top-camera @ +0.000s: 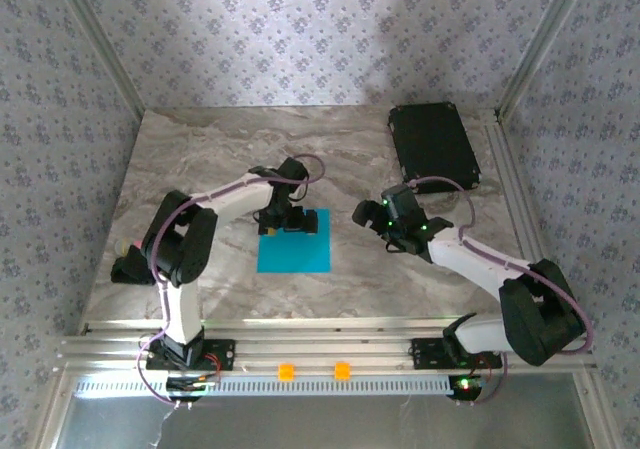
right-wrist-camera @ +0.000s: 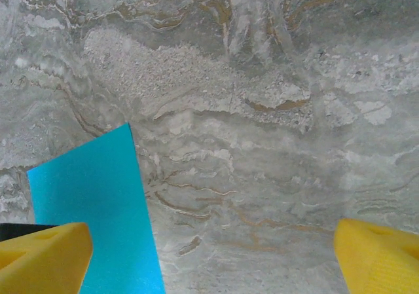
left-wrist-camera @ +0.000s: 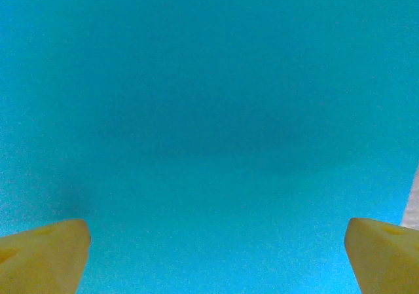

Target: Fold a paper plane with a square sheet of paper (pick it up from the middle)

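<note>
Your left tool (left-wrist-camera: 213, 262) and right tool (right-wrist-camera: 213, 258) stand wide; pinching the flat square sheet of paper (top-camera: 295, 252) may skid it along the tabletop (top-camera: 200, 159).

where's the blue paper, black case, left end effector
blue paper (top-camera: 295, 252): top view, sheet's middle
black case (top-camera: 433, 147): top view, its centre
left end effector (left-wrist-camera: 216, 241): left wrist view, between fingertips

Grey floral wallpaper walls (top-camera: 300, 29), grey marble-veined tabletop (top-camera: 200, 149), aluminium rails (top-camera: 330, 349) along near edge, soft even light
</note>
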Controlling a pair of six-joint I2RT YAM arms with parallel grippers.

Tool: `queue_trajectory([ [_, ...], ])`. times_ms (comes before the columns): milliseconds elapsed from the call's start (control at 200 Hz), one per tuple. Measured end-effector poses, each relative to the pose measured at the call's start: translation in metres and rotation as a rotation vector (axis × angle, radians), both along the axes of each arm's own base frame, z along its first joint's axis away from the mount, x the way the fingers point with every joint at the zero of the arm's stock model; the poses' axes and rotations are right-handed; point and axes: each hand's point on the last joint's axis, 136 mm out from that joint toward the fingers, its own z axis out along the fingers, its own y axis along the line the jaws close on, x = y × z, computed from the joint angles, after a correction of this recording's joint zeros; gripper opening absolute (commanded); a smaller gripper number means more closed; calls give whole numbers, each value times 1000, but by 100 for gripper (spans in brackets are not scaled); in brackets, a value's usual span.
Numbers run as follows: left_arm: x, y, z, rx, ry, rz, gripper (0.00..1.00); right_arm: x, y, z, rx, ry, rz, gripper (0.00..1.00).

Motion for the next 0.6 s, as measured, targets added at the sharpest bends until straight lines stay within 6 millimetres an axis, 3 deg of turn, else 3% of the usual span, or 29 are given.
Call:
queue_trajectory([
  [600, -2, 3, -14, 113, 20, -5, 100, -3, 1, -4, 11, 28, 35, 99],
])
